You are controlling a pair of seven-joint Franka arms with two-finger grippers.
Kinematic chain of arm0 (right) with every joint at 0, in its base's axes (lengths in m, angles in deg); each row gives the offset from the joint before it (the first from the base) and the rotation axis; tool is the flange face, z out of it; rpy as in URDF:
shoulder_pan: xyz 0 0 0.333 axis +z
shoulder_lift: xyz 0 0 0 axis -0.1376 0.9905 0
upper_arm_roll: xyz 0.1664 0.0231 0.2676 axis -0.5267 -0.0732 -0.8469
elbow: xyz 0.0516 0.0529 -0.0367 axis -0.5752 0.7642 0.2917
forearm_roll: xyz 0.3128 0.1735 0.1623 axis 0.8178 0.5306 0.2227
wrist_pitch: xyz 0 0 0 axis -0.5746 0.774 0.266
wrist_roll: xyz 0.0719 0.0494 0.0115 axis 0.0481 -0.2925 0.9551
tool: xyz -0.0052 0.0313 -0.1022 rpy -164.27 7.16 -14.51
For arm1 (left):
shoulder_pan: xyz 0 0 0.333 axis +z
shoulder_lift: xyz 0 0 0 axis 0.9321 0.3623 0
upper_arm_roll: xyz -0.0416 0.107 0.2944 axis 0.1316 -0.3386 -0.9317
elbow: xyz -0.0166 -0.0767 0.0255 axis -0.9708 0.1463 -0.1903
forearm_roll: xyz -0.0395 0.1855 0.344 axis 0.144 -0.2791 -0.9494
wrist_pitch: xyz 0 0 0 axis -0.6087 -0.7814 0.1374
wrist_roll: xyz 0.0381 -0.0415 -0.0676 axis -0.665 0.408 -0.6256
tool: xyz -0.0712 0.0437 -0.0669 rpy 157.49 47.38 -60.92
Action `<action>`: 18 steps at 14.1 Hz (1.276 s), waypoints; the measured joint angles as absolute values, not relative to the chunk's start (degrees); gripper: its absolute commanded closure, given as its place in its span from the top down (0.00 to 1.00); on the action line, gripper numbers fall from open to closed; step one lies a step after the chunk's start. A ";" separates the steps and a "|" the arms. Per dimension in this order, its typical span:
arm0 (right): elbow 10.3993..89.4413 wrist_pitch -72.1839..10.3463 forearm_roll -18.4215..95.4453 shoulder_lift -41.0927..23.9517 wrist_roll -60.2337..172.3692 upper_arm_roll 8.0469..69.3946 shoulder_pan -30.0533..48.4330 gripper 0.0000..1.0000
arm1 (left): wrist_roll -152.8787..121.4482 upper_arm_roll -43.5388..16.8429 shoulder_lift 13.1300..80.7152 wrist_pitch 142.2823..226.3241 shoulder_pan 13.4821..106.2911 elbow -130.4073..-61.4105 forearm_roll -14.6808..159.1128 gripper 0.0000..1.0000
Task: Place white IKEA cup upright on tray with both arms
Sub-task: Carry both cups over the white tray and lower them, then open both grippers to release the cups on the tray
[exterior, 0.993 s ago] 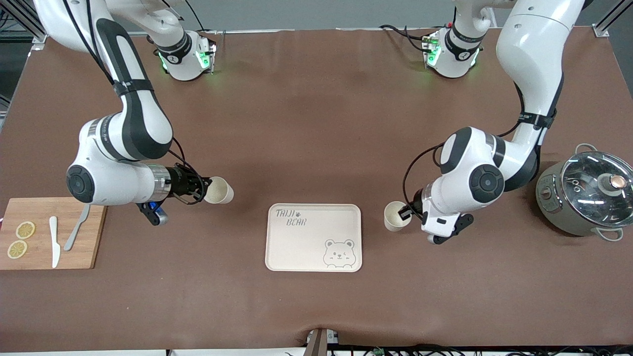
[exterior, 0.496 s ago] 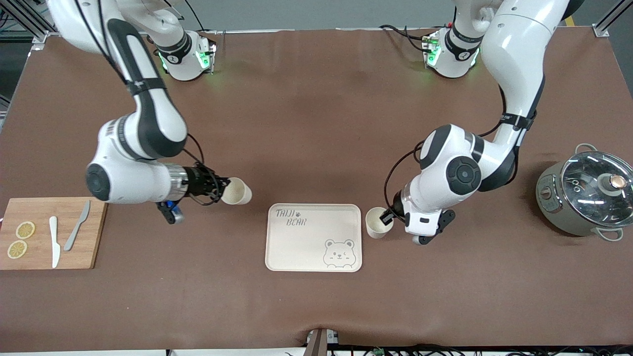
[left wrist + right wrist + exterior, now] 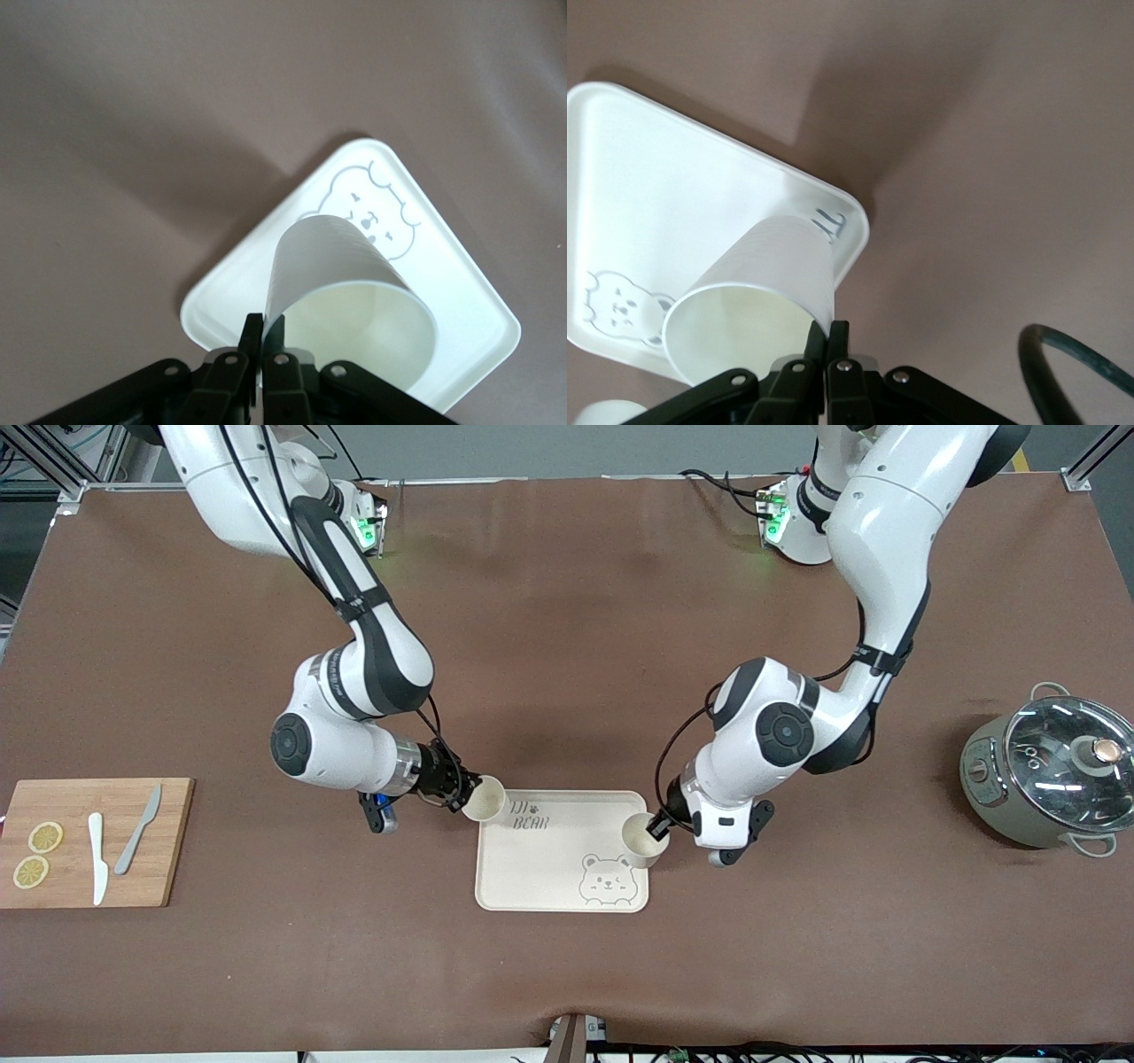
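Note:
The cream-white tray [image 3: 549,864] with a bear face lies near the table's front middle. My right gripper [image 3: 462,792] is shut on the rim of a white cup [image 3: 485,799], held over the tray's lettered corner, mouth up. My left gripper [image 3: 660,828] is shut on the rim of a second white cup [image 3: 641,840], held over the tray's edge beside the bear face. In the left wrist view the gripper [image 3: 264,332] pinches the cup [image 3: 354,283] wall above the tray [image 3: 469,292]. In the right wrist view the gripper [image 3: 827,341] pinches the cup [image 3: 757,283] above the tray [image 3: 656,195].
A wooden cutting board [image 3: 133,886] with lemon slices and two knives lies at the right arm's end of the table. A grey pot with a glass lid [image 3: 1059,766] stands at the left arm's end.
Both arms have carried their cups inward toward the tray. The cups were over bare table beside the tray and now hang over its two ends.

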State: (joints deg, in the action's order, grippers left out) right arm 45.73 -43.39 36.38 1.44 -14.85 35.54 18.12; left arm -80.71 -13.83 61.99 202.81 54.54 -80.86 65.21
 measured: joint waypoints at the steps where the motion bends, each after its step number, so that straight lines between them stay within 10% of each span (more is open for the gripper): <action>1: 45.34 -44.07 36.38 2.13 -15.11 35.60 18.17 0.00 | -81.39 -13.83 62.56 203.46 54.14 -80.78 65.21 0.00; 8: 41.64 -45.92 36.37 5.52 -15.16 36.32 18.27 0.02 | -86.24 -13.84 66.27 205.22 53.03 -80.45 65.21 0.00; 9: 41.61 -46.16 36.31 5.96 -15.16 36.31 18.31 0.31 | -87.03 -13.84 66.92 205.65 52.60 -80.44 65.21 0.00; 10: 41.60 -46.26 35.94 6.31 -15.15 36.31 18.33 0.84 | -87.91 -13.84 67.46 206.14 52.16 -80.39 65.21 0.00; 11: 41.59 -46.27 34.78 6.58 -15.14 36.31 18.34 1.00 | -88.69 -13.84 67.56 206.57 51.86 -80.18 65.21 0.00; 17: 40.62 -46.26 29.67 7.06 -15.33 36.26 18.56 1.00 | -90.21 -13.79 67.62 206.55 51.65 -79.98 66.02 0.00; 18: 39.76 -46.29 29.62 7.02 -15.29 36.28 18.56 1.00 | -90.50 -13.77 67.62 206.49 51.60 -79.91 66.34 0.12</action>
State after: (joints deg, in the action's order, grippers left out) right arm 39.76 -46.29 29.62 7.02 -15.29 36.28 18.56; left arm -90.50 -13.77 67.62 206.49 51.60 -79.91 66.34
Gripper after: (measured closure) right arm 0.225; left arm 0.960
